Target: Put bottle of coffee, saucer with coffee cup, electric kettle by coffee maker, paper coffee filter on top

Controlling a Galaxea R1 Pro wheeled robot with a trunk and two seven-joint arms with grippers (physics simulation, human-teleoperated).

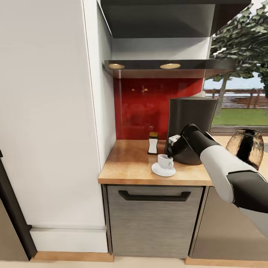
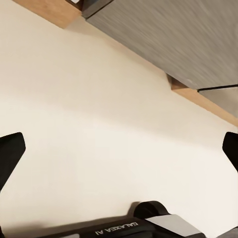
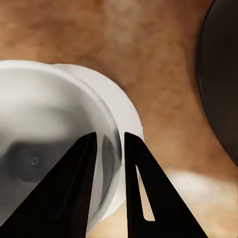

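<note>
Pinching the coffee cup (image 3: 44,144) rim — right tool (image 3: 111,148); saucer (image 3: 126,119) beneath.

The right arm (image 1: 223,171) is white with black joints, ending in black tapered claw fingers (image 3: 141,188).

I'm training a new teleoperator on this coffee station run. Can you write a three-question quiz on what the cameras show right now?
1. True or false: the coffee cup stands on the saucer.
2. What does the right gripper have between its fingers? A) the cup's rim B) the bottle's cap C) the kettle's handle
3. Fill in: on the countertop, the bottle of coffee stands beside the ____, on the side away from the electric kettle.

Key
1. True.
2. A: one finger is inside the cup and one outside its wall.
3. Coffee maker.
</note>
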